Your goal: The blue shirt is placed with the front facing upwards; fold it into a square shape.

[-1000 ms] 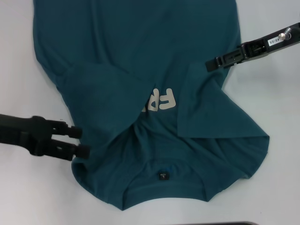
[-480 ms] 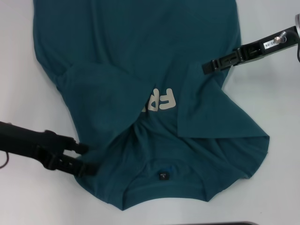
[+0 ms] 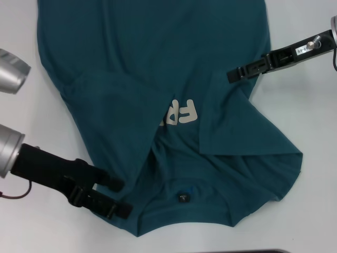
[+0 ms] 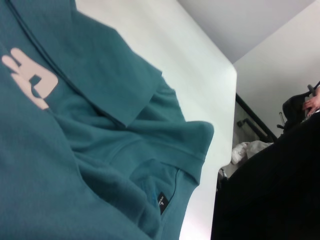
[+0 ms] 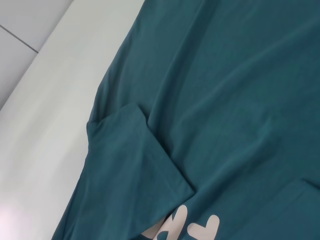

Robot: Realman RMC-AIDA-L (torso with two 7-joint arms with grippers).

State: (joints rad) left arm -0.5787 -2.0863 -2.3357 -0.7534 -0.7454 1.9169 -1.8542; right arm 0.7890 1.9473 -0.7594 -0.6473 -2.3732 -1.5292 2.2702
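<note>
Both grippers (image 3: 117, 196) (image 3: 231, 75) touch the blue shirt (image 3: 158, 68).

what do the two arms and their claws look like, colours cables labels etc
Both claws are black with thin, straight fingers. The left claw sits on a black wrist joined to silver-grey round arm segments, with a thin dark cable looping beside it. The right claw carries a small white label with printed digits, a silver bolt, and a dark cable near its wrist.
</note>
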